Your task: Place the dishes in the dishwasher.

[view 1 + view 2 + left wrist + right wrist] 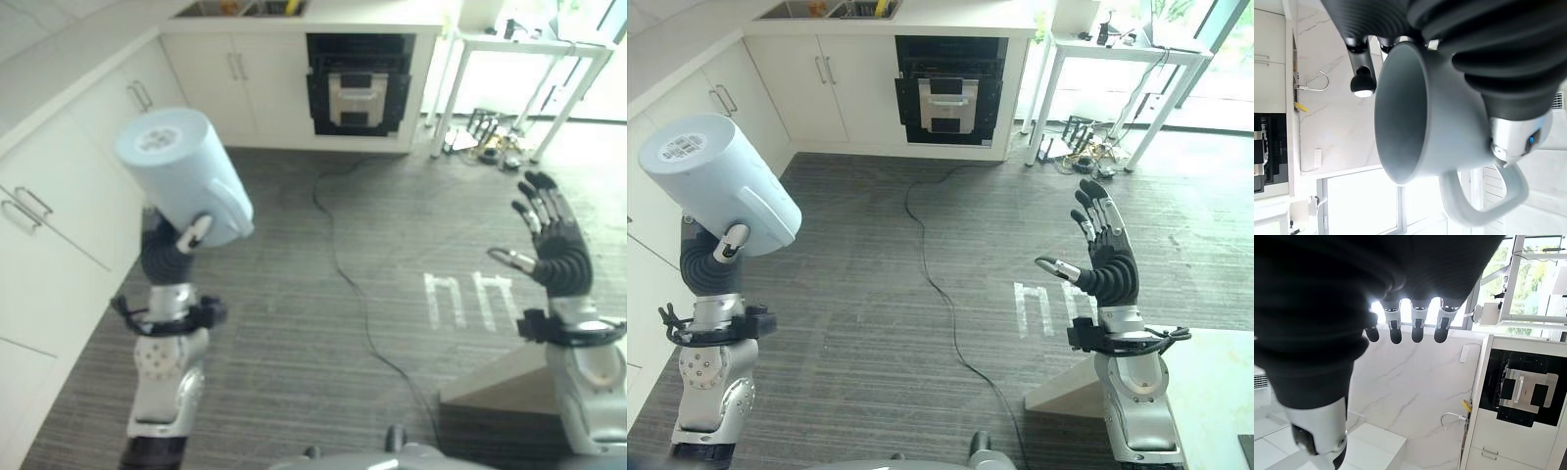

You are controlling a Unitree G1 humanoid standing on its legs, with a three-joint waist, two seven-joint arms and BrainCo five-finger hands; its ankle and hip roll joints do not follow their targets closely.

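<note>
Left hand [713, 257] grips the pale mug [717, 183], raised high; right hand [1107, 259] spread open, empty. Carrying step, I'd say — next, reach the far dishwasher [950, 90].

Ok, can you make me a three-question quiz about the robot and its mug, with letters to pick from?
1. Where is the mug?
A. on the floor
B. in the left hand
C. on the counter

2. What colour is the mug?
A. light blue
B. red
C. black

3. How is the right hand?
A. holding a plate
B. curled into a fist
C. open, holding nothing

Answers: 1 B, the left hand's fingers wrap round it; 2 A, its body looks pale blue; 3 C, its fingers are spread straight with nothing in them.
</note>
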